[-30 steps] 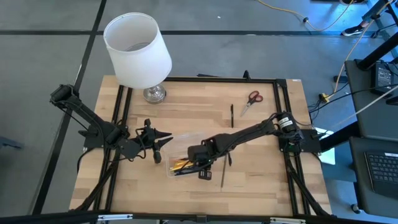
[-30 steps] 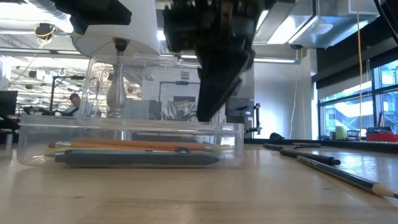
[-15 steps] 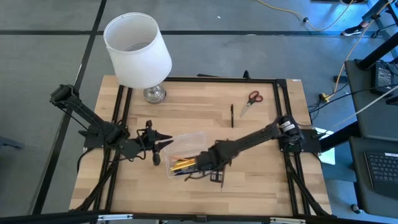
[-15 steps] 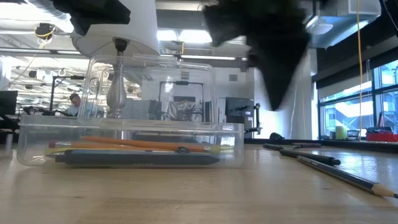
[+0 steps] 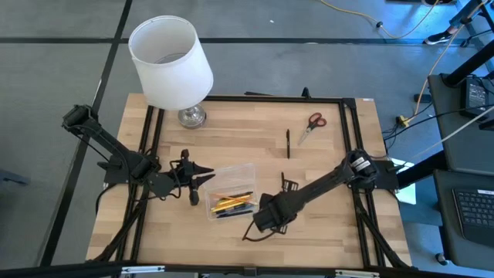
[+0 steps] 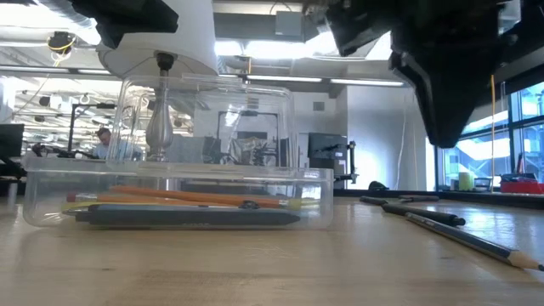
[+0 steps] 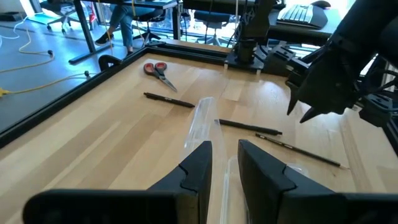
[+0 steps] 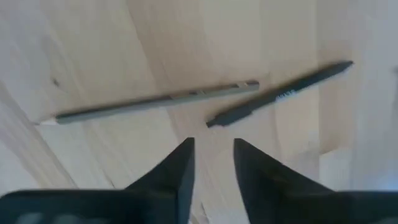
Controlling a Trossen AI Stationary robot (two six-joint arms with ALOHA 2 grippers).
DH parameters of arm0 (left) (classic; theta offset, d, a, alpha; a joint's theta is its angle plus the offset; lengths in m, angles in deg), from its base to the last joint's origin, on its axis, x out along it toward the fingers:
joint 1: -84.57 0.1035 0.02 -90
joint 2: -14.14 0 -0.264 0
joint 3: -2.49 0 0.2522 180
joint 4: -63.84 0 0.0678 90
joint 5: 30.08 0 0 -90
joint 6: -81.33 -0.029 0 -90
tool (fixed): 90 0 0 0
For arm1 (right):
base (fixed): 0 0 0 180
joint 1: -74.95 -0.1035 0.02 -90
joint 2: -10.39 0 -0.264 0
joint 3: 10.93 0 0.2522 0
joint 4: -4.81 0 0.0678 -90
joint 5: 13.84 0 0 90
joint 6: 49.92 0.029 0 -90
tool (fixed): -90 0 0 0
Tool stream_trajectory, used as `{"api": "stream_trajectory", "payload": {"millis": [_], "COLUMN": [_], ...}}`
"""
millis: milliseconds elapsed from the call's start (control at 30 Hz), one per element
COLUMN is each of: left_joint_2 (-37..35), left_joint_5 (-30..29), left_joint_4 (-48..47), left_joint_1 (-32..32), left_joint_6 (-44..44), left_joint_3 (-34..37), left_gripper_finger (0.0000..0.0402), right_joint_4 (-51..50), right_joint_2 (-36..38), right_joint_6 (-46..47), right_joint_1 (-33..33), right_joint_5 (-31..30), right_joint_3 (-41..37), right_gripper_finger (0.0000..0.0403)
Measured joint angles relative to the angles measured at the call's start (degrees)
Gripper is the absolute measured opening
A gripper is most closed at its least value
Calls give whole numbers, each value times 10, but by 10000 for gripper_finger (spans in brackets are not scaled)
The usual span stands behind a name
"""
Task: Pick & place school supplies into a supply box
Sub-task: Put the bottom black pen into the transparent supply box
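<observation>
The clear supply box [image 5: 231,176] lies mid-table with yellow, orange and grey-blue pencils [image 5: 231,204] flat inside; the low view shows them [image 6: 187,198] on its floor. My right gripper [image 5: 266,220] hovers open, with a narrow gap, above a grey pencil [image 8: 155,102] and a black pen [image 8: 280,93] that lie on the table right of the box. My left gripper [image 5: 194,184] waits high by the box's left end, fingers [image 7: 199,168] a little apart, with nothing in the gap. Red-handled scissors [image 5: 312,121] and another black pen [image 5: 288,143] lie farther back. My left gripper stands well above the box's left end wall, both fingers clear of it. The fingers do not touch the plastic. My right gripper touches nothing.
A white-shaded lamp [image 5: 170,62] stands at the table's far left corner, behind the box. A black frame [image 5: 255,98] runs around the tabletop. Bare wood lies between the box and the near edge. People and desks show in the room beyond.
My right gripper has come up out of the supply box and moved toward the table's near right, ending over the loose pencil and pen. The box and its pencils have stayed put.
</observation>
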Motion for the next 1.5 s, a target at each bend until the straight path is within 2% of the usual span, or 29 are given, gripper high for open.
{"api": "stream_trajectory", "payload": {"millis": [67, 167, 267, 367, 600, 800, 933, 1033, 1233, 1500], "left_joint_2": [0, 0, 0, 0, 0, 0, 0, 0, 0, 0], "left_joint_5": [0, 0, 0, 0, 0, 1, 12, 15, 15, 13], "left_joint_4": [0, 0, 0, 0, 0, 0, 0, 0, 0, 0], "left_joint_1": [0, 0, 0, 0, 0, 0, 0, 0, 0, 0], "left_joint_6": [0, 0, 0, 0, 0, 0, 0, 0, 0, 0], "left_joint_3": [0, 0, 0, 0, 0, 0, 0, 0, 0, 0], "left_gripper_finger": [72, 72, 72, 72, 72, 72, 72, 72, 72, 72], "right_joint_4": [-6, -9, -8, -4, -128, -45, 4, 81, 250, 302], "right_joint_2": [0, 0, 0, 0, 0, 61, 120, 149, 160, 157], "right_joint_6": [1, -10, -7, 36, 133, 106, 153, 196, 207, 234], "right_joint_1": [-5, -12, -19, -25, -15, -1, 21, 34, 47, 48], "right_joint_5": [-11, -64, -78, -108, -148, -133, -108, -99, -25, -6], "right_joint_3": [0, 0, 0, 0, -1, -69, -143, -201, -280, -328], "right_gripper_finger": [146, 180, 201, 210, 209, 210, 210, 210, 210, 210]}}
